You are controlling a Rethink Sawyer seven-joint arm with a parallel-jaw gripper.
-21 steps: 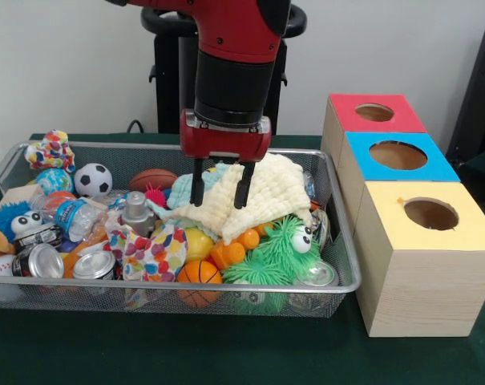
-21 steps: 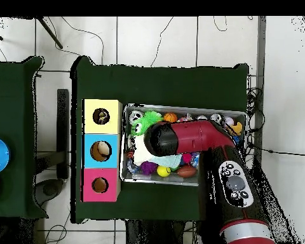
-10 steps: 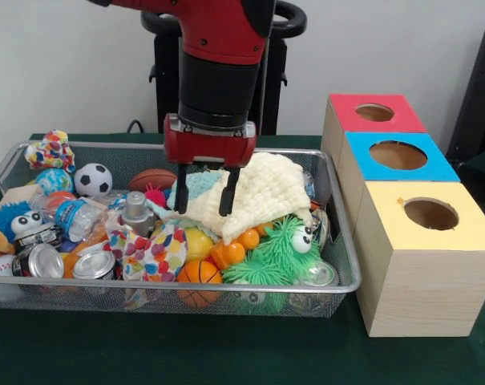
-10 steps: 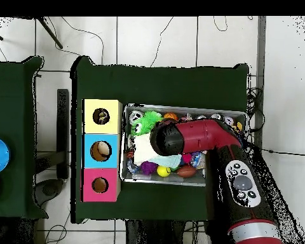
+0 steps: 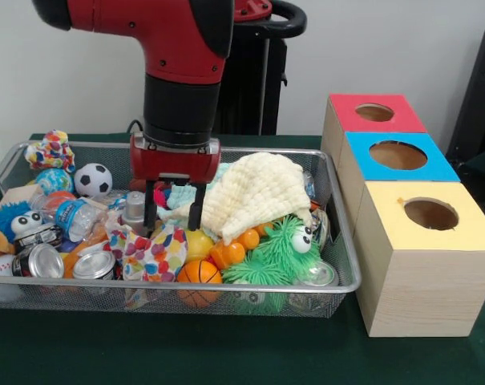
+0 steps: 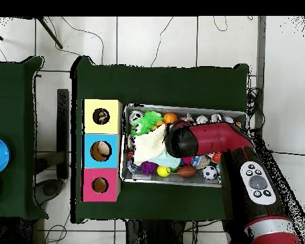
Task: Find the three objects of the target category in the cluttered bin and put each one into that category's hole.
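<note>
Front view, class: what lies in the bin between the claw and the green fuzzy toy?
In the front view, a cream knitted cloth is heaped between the open claw and the green fuzzy toy; below it sit small orange toys.

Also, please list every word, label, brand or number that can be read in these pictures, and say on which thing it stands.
No text can be read in either view.
The bottle has a blue label, but its print is too blurred to read.
The cans show no readable brand.
The three boxes carry only coloured tops with holes, no writing.
The arm shows small round marks in the overhead view, too small to read.
</note>
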